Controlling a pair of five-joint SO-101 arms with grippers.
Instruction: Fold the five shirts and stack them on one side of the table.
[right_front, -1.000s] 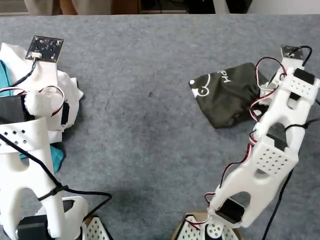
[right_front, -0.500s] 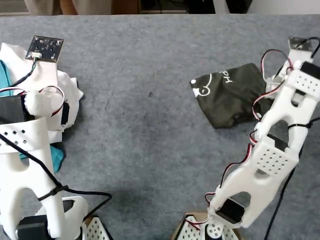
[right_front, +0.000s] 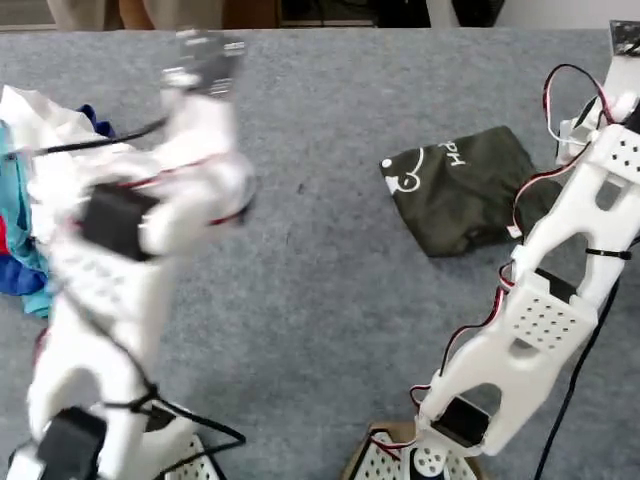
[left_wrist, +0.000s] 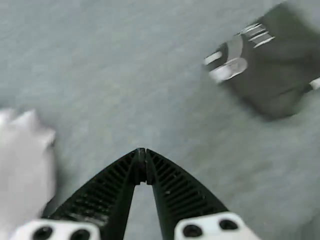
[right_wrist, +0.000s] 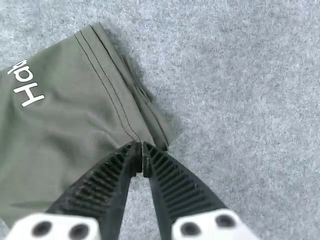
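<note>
Left arm (right_front: 130, 230): slanted from lower left toward top; left end effector (left_wrist: 141, 167) was pressed together, empty.
Right arm (right_front: 560, 260): stretched up right edge; right end effector (right_wrist: 140, 160) was pressed together over dark shirt (right_wrist: 60, 125) hem.

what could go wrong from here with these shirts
1. The right gripper has its fingers shut well above the hem of the olive shirt; if cloth is caught later, lifting away could spoil the fold.
2. The heap of unfolded shirts looks tangled; the left gripper, shut and empty, may drag several out at once.
</note>
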